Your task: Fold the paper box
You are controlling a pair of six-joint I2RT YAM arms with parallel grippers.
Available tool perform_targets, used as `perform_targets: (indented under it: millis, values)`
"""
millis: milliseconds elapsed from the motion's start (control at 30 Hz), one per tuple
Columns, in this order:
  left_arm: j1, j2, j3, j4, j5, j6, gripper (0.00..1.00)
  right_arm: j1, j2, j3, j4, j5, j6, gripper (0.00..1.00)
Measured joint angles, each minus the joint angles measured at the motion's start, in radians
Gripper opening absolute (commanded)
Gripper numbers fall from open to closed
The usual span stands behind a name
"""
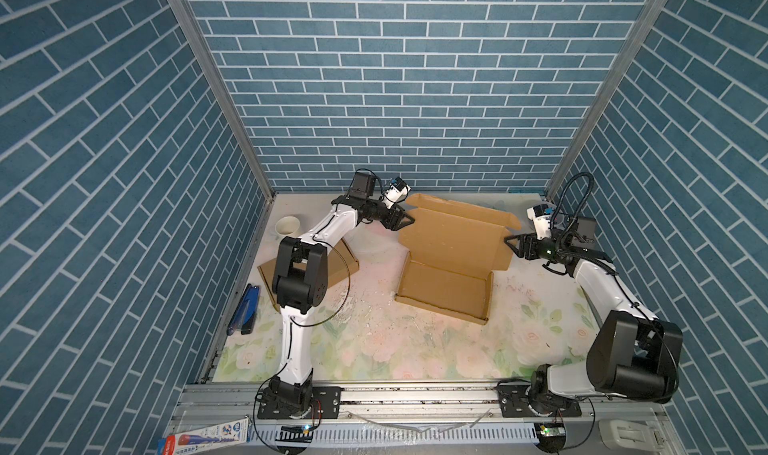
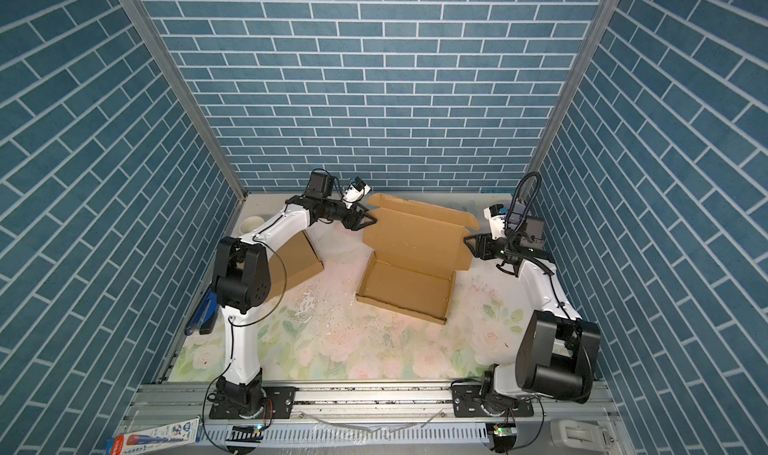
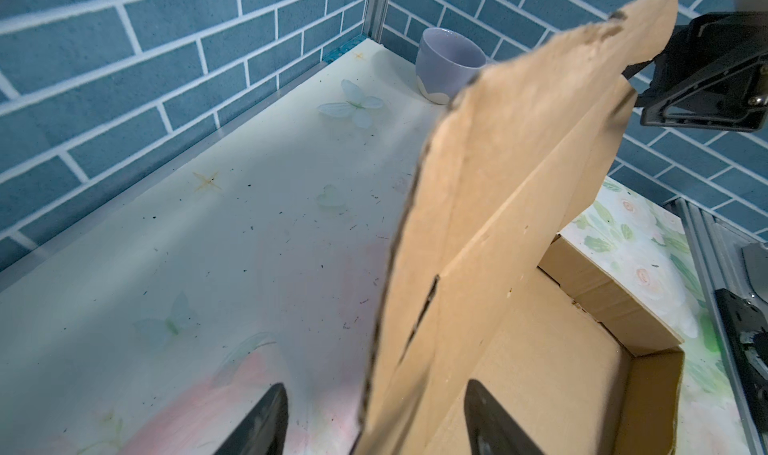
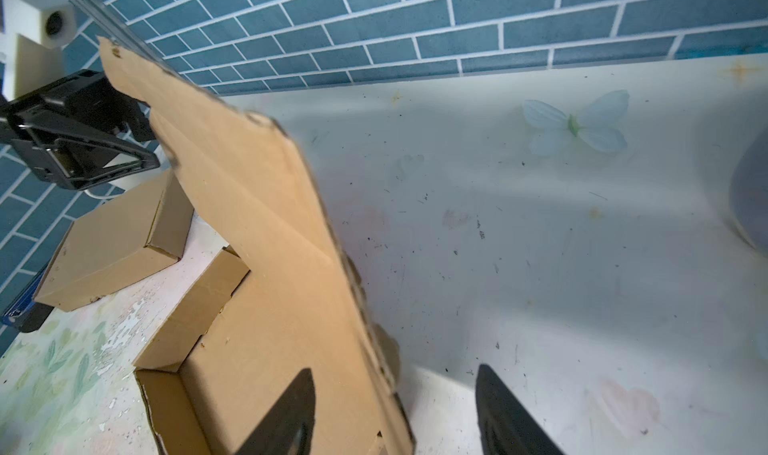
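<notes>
Standing near the middle of the floral-printed table top [image 1: 374,340], a brown corrugated-cardboard mailer box [image 1: 442,293] is seen in both top views with its shallow tray flat on the surface and its lid [image 1: 453,236] raised, leaning back toward the rear wall. The left gripper [image 1: 405,219] is placed at the lid's left edge, and the right gripper [image 1: 512,243] at the lid's right edge, so the lid is flanked from both sides. In the left wrist view the left gripper [image 3: 378,411] is shown with its jaws well apart, the lid's edge passing between them with a clear gap on the outer side; nothing is clamped. In the right wrist view the right gripper [image 4: 395,394] is likewise spread, the lid's edge lying between its jaws, unpinched. A closed brown cardboard box [image 1: 340,261] is set aside under the left arm, and a pale round cup [image 1: 289,225] is kept near the rear left corner.
</notes>
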Motion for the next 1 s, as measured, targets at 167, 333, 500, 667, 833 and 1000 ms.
perform_targets:
  millis: [167,333,500,667,833,1000]
  values:
    - [0.001,0.040,0.021,-0.022,0.028,-0.002,0.49,0.001,0.034,0.000,0.008,-0.030,-0.015,0.48]
    - [0.001,0.047,0.021,-0.043,0.052,-0.002,0.35,0.004,0.045,0.000,0.008,-0.043,-0.029,0.37]
    - [0.001,0.047,0.021,-0.048,0.064,-0.001,0.16,0.014,0.045,0.000,0.007,-0.037,-0.032,0.18]
    - [-0.001,0.046,0.021,-0.043,0.075,-0.015,0.00,0.043,0.039,0.000,0.005,0.000,-0.031,0.03]
    - [-0.003,-0.017,-0.116,0.118,0.032,-0.118,0.00,0.080,-0.043,-0.044,0.056,0.078,-0.001,0.00]
    - [-0.034,-0.143,-0.323,0.375,-0.109,-0.272,0.00,0.157,-0.115,-0.124,0.238,0.241,0.105,0.00]
